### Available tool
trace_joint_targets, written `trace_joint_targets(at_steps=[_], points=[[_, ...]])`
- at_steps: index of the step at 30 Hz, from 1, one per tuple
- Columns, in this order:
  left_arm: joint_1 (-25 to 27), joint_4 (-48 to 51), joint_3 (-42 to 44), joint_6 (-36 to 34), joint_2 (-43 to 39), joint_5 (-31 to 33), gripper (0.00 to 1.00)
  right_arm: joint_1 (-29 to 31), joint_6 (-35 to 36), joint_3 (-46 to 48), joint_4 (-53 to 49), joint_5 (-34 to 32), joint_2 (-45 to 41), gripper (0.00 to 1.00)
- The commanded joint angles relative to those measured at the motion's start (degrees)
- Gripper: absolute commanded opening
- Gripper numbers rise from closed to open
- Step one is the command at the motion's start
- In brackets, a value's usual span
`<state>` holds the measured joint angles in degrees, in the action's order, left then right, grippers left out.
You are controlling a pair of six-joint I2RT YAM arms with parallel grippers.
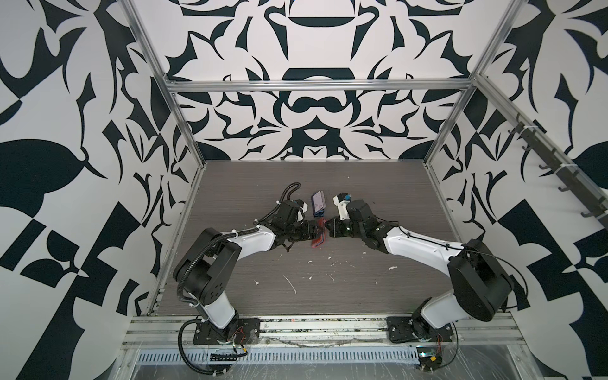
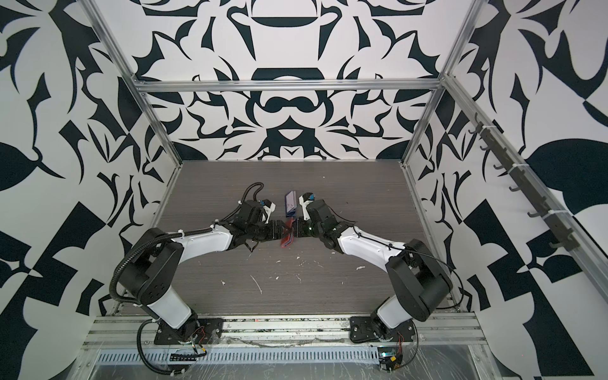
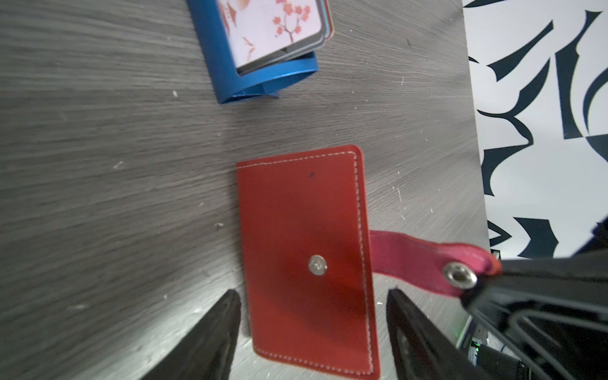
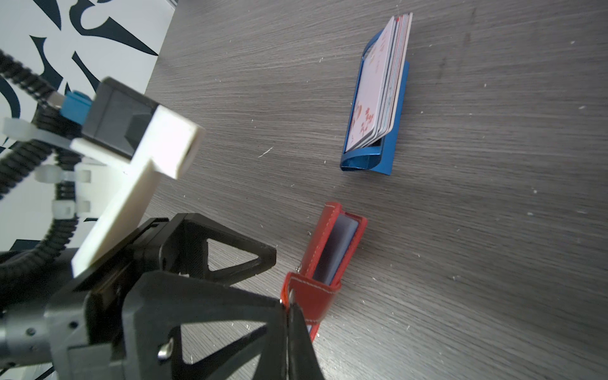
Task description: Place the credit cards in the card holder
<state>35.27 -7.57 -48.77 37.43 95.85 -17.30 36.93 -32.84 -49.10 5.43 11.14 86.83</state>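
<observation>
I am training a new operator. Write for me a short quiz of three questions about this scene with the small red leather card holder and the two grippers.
1. True or false: the right gripper is shut on the snap-button tab of the small red leather card holder.
2. In one word, is the left gripper open or shut?
3. Where are the thin plastic credit cards? A: standing in the blue curved rack. B: lying flat on the grey wooden table. C: held in the left gripper.

Key: 1 true; 2 open, with one finger on each side of the holder; 3 A.
</observation>
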Motion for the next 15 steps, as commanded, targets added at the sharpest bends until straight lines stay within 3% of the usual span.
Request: trace_joint_targets(at_steps=[1,15], points=[[0.15,1.6,-1.24,-0.78,0.2,1.55,0.73,-0.19,-0.12,-0.76,1.61,-0.24,-0.43,0.0],[0.76,1.46,-2.86,-2.36,2.36,-0.84,0.77,-0.14,-0.1,-1.34,1.41,0.12,-0.05,0.0]])
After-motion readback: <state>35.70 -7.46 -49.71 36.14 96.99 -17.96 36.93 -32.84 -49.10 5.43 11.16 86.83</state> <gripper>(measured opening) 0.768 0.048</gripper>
